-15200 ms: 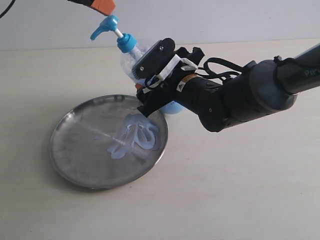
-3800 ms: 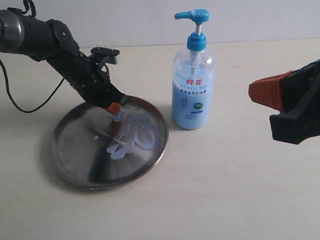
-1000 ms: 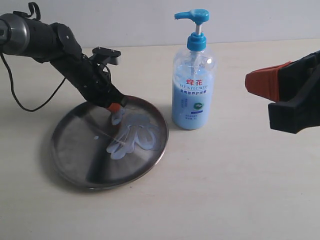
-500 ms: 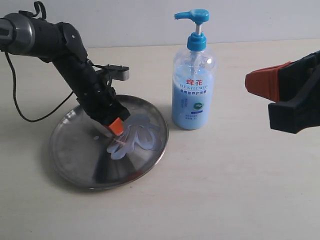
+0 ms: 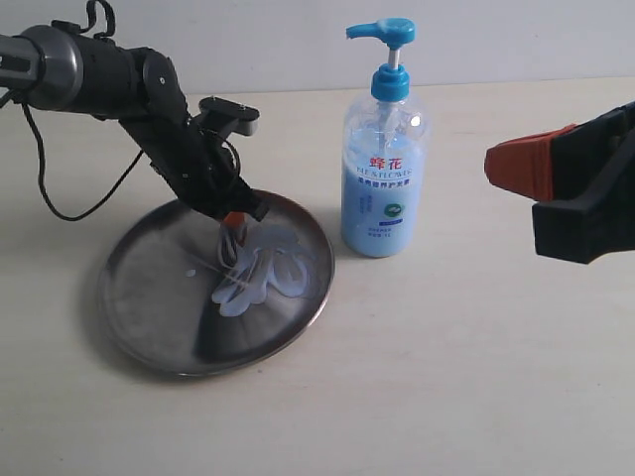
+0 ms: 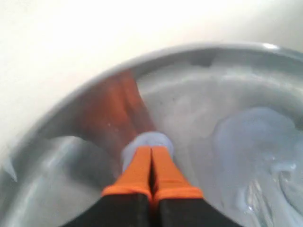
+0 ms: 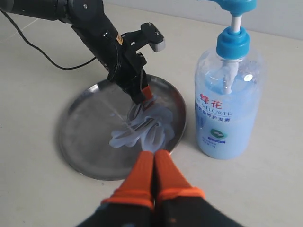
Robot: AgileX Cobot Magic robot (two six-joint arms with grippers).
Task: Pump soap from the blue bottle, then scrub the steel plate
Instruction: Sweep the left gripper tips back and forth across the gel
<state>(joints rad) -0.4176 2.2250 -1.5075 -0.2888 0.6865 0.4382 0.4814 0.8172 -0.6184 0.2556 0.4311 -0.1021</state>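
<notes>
Left tool (image 5: 235, 220): orange fingers pressed together, clenched on nothing, tips dipped in soap (image 5: 270, 266) near far rim of steel plate (image 5: 149, 297). Soap spread as pale blue squiggles over plate's right half. Plate flat on worktop (image 5: 446, 377), left half. Blue bottle (image 5: 385, 188) upright just beside plate's right rim, nearer worktop's far edge. Right tool (image 5: 501, 167): clenched, empty, held above worktop's right side, well apart from bottle.

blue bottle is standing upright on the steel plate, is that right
No. The blue bottle stands upright, but on the table beside the steel plate, not on it. The exterior view shows this.
</notes>
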